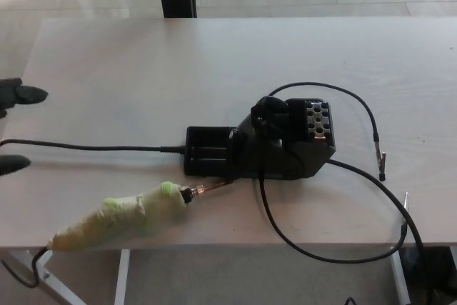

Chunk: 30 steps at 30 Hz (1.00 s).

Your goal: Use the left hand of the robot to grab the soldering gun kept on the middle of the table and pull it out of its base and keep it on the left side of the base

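**Inspector:** The soldering gun, wrapped in green tape, lay free on the table left of the base, handle at the front edge.

**Assessor:** Risk?

**Inspector:** It could roll off, or its cord could drag it. The left hand showed two spread fingertips, holding nothing.

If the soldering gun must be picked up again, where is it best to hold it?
Probably the green-wrapped handle, taken from above or from the left edge of the table: it is the thick part, lying flat near the front edge, while the bare metal tip points toward the base.
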Available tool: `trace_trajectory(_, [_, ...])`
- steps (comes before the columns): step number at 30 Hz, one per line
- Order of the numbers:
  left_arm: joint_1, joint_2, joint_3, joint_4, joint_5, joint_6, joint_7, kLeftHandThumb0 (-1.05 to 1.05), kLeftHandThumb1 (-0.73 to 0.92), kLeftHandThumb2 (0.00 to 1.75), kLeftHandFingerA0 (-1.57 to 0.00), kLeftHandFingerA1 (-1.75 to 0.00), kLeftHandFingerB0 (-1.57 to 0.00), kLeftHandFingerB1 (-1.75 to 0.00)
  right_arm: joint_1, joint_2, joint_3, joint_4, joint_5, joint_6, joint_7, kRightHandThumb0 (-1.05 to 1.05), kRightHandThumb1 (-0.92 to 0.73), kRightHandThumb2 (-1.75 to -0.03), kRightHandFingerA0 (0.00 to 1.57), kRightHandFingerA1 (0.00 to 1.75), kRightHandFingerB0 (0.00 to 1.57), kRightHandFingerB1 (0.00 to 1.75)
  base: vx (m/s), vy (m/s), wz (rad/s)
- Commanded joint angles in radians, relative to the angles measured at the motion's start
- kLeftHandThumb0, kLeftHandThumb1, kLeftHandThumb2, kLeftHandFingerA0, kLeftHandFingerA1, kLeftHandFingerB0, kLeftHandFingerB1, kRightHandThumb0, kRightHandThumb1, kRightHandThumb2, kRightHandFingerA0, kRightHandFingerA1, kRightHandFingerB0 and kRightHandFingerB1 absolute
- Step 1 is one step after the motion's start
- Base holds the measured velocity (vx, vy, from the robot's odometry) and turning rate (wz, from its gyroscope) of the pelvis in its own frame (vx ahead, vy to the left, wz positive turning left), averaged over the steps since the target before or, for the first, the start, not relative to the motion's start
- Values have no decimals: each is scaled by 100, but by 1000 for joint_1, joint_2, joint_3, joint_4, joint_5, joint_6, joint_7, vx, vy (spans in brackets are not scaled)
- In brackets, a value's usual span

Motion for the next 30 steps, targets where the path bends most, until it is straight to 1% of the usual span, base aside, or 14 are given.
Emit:
trace_trajectory(1, [142, -239, 868, 98, -904, 417, -53, -52, 76, 63, -71, -60, -54, -46, 25, -17, -24, 22, 29, -6, -8, -61, -49, -84, 63, 73, 28, 48, 0, 0, 0])
trace_trajectory(2, [150, -271, 915, 171, -916, 405, -8, -55, 79, 63, -74, -63, -60, -46, 26, -18, -20, 22, 25, -6, -11, -54, -61, -58, 66, 68, 33, 35, 0, 0, 0])
trace_trajectory(5, [131, -297, 981, 278, -933, 414, 70, -47, 79, 64, -83, -63, -67, -49, 23, -19, -18, 23, 21, -7, -13, -61, -49, -84, 65, 74, 28, 48, 0, 0, 0])
trace_trajectory(7, [104, -309, 1103, 504, -954, 391, 212, -43, 81, 63, -84, -78, -76, -56, 24, -16, -13, 23, 17, -11, -12, -54, -62, -59, 65, 67, 33, 35, 0, 0, 0])
trace_trajectory(10, [97, -360, 1288, 775, -1072, 220, 485, -35, 92, 67, -42, -120, -47, -78, 28, -5, -20, 28, 24, -18, -15, -61, -50, -85, 65, 73, 28, 48, 0, 0, 0])
trace_trajectory(11, [109, -331, 1312, 910, -1081, 167, 503, -31, 72, 112, -63, -97, -54, -81, 31, -5, -19, 27, 23, -18, -15, -55, -62, -59, 67, 68, 34, 35, 0, 0, 0])
trace_trajectory(14, [137, -299, 1278, 1149, -1016, 20, 651, -27, 71, 111, -59, -86, -47, -74, 40, 3, -14, 18, 21, -18, -15, -61, -52, -86, 63, 72, 28, 48, 0, 0, 0])
trace_trajectory(15, [152, -312, 1248, 1158, -976, 40, 673, -38, 92, 72, -43, -95, -31, -74, 43, 5, -15, 16, 23, -20, -12, -61, -51, -85, 61, 71, 28, 48, 0, 0, 0])
trace_trajectory(18, [233, -394, 1064, 1129, -758, 92, 659, -37, 89, 66, -30, -61, -25, -49, 42, 3, -29, 13, 38, -11, -2, -53, -62, -59, 64, 68, 34, 35, 0, 0, 0])
trace_trajectory(21, [263, -441, 1013, 1100, -685, 56, 660, -34, 83, 64, -25, -53, -32, -50, 41, 2, -35, 10, 45, -7, 2, -52, -62, -59, 63, 67, 35, 35, 0, 0, 0])
trace_trajectory(22, [277, -444, 960, 1098, -621, 56, 674, -41, 84, 63, -26, -57, -38, -55, 41, 1, -27, 8, 37, -10, 1, -58, -50, -86, 60, 71, 28, 48, 0, 0, 0])
trace_trajectory(23, [289, -441, 899, 1102, -551, 54, 683, -37, 78, 63, -37, -88, -49, -75, 39, 2, -25, 9, 35, -11, 1, -56, -49, -87, 60, 71, 26, 48, 0, 0, 0])
trace_trajectory(24, [306, -438, 837, 1103, -492, 55, 649, -45, 63, 97, -33, -67, -36, -62, 34, 2, -19, 13, 28, -15, -2, -55, -62, -59, 64, 66, 34, 35, 0, 0, 0])
trace_trajectory(30, [265, -405, 652, 1136, -335, 34, 583, -46, 56, 90, -36, -60, -38, -57, 19, -1, -15, 16, 25, -9, -2, -55, -62, -59, 64, 67, 33, 35, 0, 0, 0])
